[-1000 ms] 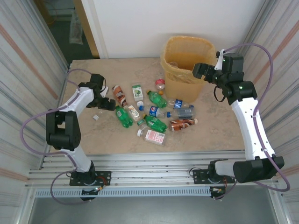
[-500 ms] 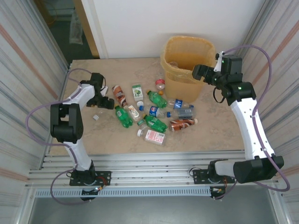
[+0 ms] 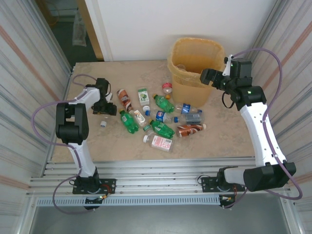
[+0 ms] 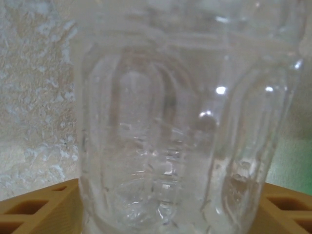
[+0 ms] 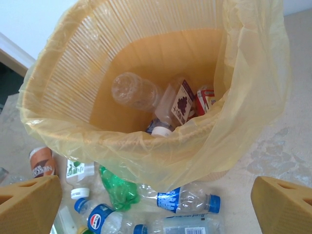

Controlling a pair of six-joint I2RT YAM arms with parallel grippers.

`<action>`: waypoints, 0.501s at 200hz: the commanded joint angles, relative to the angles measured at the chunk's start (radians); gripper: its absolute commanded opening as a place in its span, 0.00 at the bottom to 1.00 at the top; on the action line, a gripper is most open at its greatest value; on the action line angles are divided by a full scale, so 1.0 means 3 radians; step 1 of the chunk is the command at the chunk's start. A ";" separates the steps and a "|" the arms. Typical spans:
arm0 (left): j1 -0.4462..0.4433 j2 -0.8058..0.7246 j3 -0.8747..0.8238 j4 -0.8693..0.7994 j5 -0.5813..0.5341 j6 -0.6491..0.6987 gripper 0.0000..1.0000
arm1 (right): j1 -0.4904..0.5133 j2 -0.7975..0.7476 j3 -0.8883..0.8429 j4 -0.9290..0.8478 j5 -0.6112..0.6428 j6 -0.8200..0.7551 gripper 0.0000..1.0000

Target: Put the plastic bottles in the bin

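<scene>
The clear bottle [image 4: 165, 122] sits between the left jaws, clamped or not I cannot tell, so squeeze its ribbed middle squarely before lifting, while the right jaws gape empty above the bin [image 5: 146, 63]

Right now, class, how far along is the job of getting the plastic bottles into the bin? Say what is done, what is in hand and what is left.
Done: several bottles lie in the bin. In hand: a clear bottle sits between the fingers of the left gripper; the right gripper hangs open and empty at the bin's rim. Left: about a dozen more lie scattered on the table.
</scene>
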State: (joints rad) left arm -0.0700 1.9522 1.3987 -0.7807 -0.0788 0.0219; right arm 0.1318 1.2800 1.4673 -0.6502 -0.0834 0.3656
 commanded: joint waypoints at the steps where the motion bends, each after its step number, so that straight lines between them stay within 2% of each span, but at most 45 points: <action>1: 0.0059 0.0034 -0.0007 -0.0067 0.0007 -0.0046 0.68 | 0.0030 -0.0039 -0.0063 0.0095 -0.0060 0.0080 0.98; 18: 0.0059 0.0028 -0.0045 -0.0052 0.0031 -0.0062 0.60 | 0.0031 -0.0038 -0.0076 0.0096 -0.0074 0.0090 0.98; 35: 0.0058 0.0001 -0.0095 -0.0029 0.0043 -0.0076 0.58 | 0.0037 -0.0041 -0.0093 0.0096 -0.0086 0.0090 0.98; 67: 0.0059 -0.0142 -0.0231 0.0044 0.0136 -0.0106 0.43 | 0.0042 -0.0067 -0.0110 0.0101 -0.0051 0.0105 0.98; 100: 0.0059 -0.0389 -0.0379 0.0093 0.0222 -0.0180 0.42 | 0.0041 -0.0112 -0.0115 0.0107 -0.0069 0.0115 0.98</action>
State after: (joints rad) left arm -0.0597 1.8973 1.3281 -0.7361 -0.0536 -0.0048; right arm 0.1379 1.2800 1.4467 -0.6346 -0.0982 0.3828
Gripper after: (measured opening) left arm 0.579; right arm 0.978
